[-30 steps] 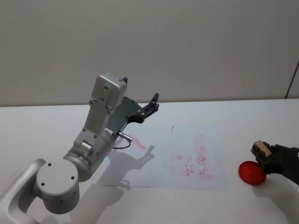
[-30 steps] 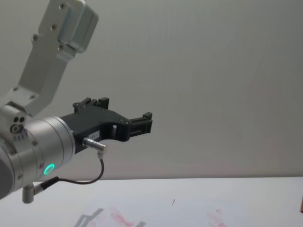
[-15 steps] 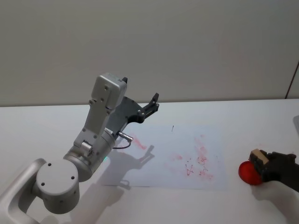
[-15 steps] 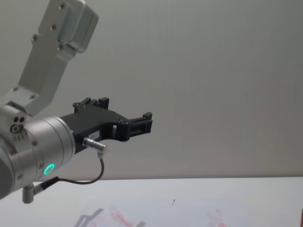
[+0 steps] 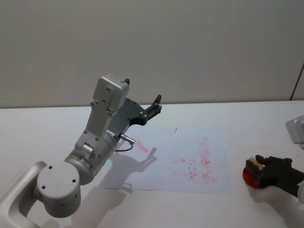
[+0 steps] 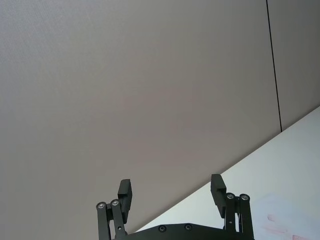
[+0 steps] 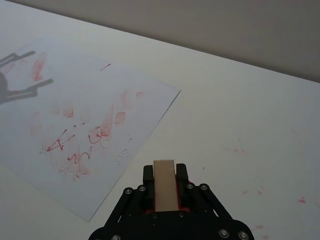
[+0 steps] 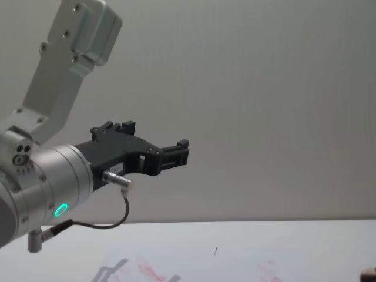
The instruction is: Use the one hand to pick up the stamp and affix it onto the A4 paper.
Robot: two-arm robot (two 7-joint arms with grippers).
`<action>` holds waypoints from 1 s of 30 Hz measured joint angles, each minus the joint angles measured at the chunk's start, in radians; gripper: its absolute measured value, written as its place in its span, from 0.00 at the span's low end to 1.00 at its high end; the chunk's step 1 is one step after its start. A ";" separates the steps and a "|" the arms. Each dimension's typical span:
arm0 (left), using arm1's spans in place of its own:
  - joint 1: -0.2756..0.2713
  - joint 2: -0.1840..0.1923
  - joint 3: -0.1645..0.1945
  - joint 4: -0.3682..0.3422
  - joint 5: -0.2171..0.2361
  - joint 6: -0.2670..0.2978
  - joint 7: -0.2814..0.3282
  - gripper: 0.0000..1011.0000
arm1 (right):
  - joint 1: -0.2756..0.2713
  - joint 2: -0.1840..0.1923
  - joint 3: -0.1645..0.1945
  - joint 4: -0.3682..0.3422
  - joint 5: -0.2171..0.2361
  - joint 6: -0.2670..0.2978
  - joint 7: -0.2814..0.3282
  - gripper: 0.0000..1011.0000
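Right pincer (image 5: 259, 167), black and blocky with bolted linkage plates, is closed on the stamp (image 5: 257, 163), a small light-brown wooden block of rectangular shape. In the right wrist view the stamp (image 7: 164, 185) stands lengthwise between the two black fingers (image 7: 148, 174), its pale smooth top face showing and both fingers pressed against its long sides. The pincer sits low at the right side of the bench (image 5: 228, 114), directly over a round red ink pad (image 5: 250, 178), a shallow dish-like container; the stamp's lower end is down at the pad, though whether it touches the ink cannot be told. A sliver of red shows under the fingers in the wrist view.

The A4 paper (image 5: 166, 166) lies flat on the white bench, just beside the pad on its left, apart from the pincer. It is a thin white sheet, smeared with smudgy red prints toward its right half and carrying a tiny dark tick mark (image 5: 175, 129) near its far edge. Faint red specks dot the bare bench to the right of the sheet.

The left arm, silver and cylindrical at the wrist with a green light, is raised above the left part of the sheet, forearm angled up. Its left pincer (image 6: 172, 192) points toward the plain grey wall, fingers spread wide with nothing between them.
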 joint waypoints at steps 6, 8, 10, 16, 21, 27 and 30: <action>0.000 0.000 0.000 0.000 0.000 0.000 0.000 0.99 | 0.008 -0.006 -0.005 0.009 -0.011 0.000 0.006 0.43; 0.000 0.000 0.000 0.000 0.000 0.000 0.000 0.99 | 0.010 -0.007 -0.007 0.011 -0.014 0.000 0.008 0.50; 0.000 0.000 0.000 0.000 0.000 0.000 0.000 0.99 | 0.011 -0.008 -0.008 0.013 -0.016 0.000 0.009 0.55; 0.000 0.000 0.000 0.000 0.000 0.000 0.000 0.99 | 0.015 -0.011 -0.010 0.017 -0.022 0.000 0.011 0.75; 0.000 0.000 0.000 0.000 0.000 0.000 0.000 0.99 | 0.017 -0.012 -0.012 0.019 -0.024 0.000 0.013 0.87; 0.000 0.000 0.000 0.000 0.000 0.000 0.000 0.99 | 0.018 -0.013 -0.013 0.021 -0.027 0.000 0.014 0.99; 0.000 0.000 0.000 0.000 0.000 0.000 0.000 0.99 | 0.018 -0.013 -0.013 0.021 -0.027 0.000 0.014 0.99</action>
